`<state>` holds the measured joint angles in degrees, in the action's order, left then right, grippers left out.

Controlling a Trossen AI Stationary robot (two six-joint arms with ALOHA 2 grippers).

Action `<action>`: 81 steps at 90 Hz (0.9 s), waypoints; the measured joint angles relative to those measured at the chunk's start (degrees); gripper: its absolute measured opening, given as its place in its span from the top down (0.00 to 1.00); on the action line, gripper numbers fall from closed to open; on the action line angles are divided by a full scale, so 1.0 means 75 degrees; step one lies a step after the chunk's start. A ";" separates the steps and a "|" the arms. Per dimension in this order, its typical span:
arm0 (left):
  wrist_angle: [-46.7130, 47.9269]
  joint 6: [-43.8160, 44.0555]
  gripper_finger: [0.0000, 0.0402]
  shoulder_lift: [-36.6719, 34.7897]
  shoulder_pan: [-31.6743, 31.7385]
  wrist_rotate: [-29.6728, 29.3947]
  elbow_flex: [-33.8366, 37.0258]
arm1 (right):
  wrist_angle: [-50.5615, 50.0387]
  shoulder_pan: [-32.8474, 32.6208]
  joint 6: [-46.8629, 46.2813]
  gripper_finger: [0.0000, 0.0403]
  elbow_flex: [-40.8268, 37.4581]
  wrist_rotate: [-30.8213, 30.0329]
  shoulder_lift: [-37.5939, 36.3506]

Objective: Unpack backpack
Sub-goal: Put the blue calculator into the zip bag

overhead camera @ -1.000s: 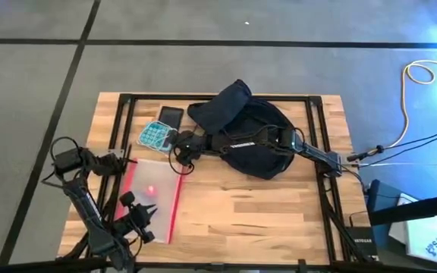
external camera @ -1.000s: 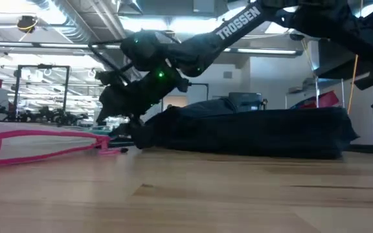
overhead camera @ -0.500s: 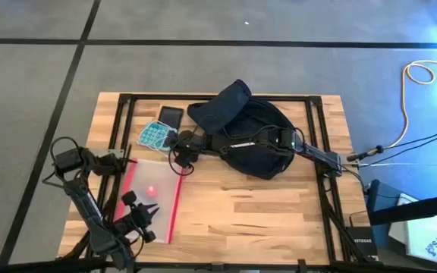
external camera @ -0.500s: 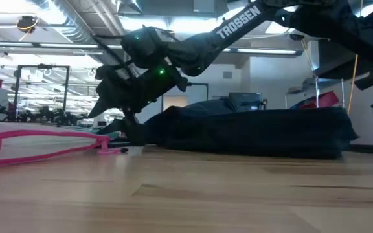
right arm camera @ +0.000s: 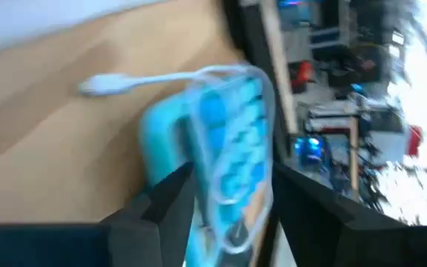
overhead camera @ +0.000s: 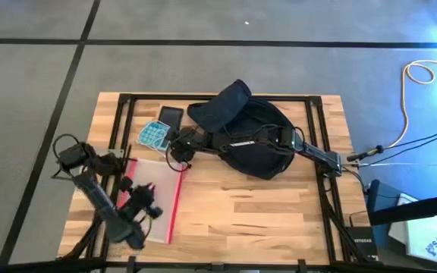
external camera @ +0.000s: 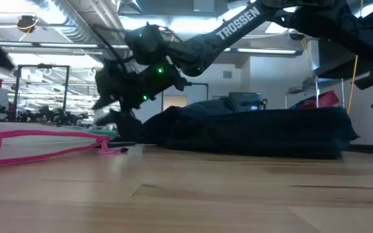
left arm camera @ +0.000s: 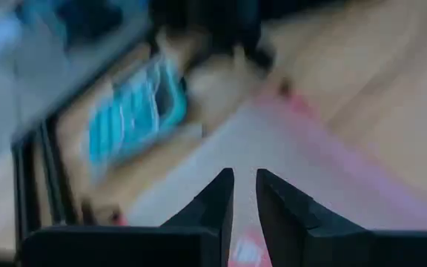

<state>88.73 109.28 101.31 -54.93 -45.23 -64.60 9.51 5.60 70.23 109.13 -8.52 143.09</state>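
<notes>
A wooden worktop (overhead camera: 279, 205) fills the middle of the room, and the dark navy backpack (overhead camera: 253, 129) lies slumped on its far half, toward the right side. The right arm stretches across the backpack, and its pincer, the right pincer (overhead camera: 179, 149), has lifted slightly from where it sat a second ago, just beyond the backpack's left edge. It now hangs over a teal keypad-like gadget (overhead camera: 153, 135) with a thin white cable, its fingers spread fairly wide on either side of the gadget; I cannot tell whether they touch it, and nothing looks carried. Behind the gadget lies a small dark phone-like slab (overhead camera: 171, 115). Nearer the front left lies a clear pouch edged in red (overhead camera: 158, 199). The left arm has swung inward over that pouch since a moment ago, and the left pincer (overhead camera: 144, 203) hovers above it with its fingers nearly together and nothing between them. To my eye the gadget has just been set out, so the unpacking seems partly done, with the backpack likely still to be searched.
</notes>
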 joint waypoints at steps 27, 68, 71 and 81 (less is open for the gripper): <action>0.0266 -0.1102 0.96 -0.2417 0.2271 -0.0230 0.1492 | -0.0290 -0.0066 -0.0972 0.60 0.0109 -0.0079 -0.0009; -0.2542 -0.5128 0.98 -0.3671 0.6385 -0.0202 0.2952 | -0.1189 -0.0102 -0.1289 0.60 0.0109 0.0415 -0.0009; -0.2699 -0.5233 0.98 -0.3671 0.6712 -0.0206 0.3074 | -0.1211 -0.0094 -0.1333 0.60 0.0109 0.0420 -0.0009; -0.3545 -0.6048 0.98 -0.3645 0.7720 0.0004 0.3461 | -0.1272 -0.0112 -0.1364 0.60 0.0109 0.0467 -0.0009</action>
<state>62.15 63.92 73.97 2.98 -45.20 -38.64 -0.03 4.76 60.00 109.95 -5.02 143.02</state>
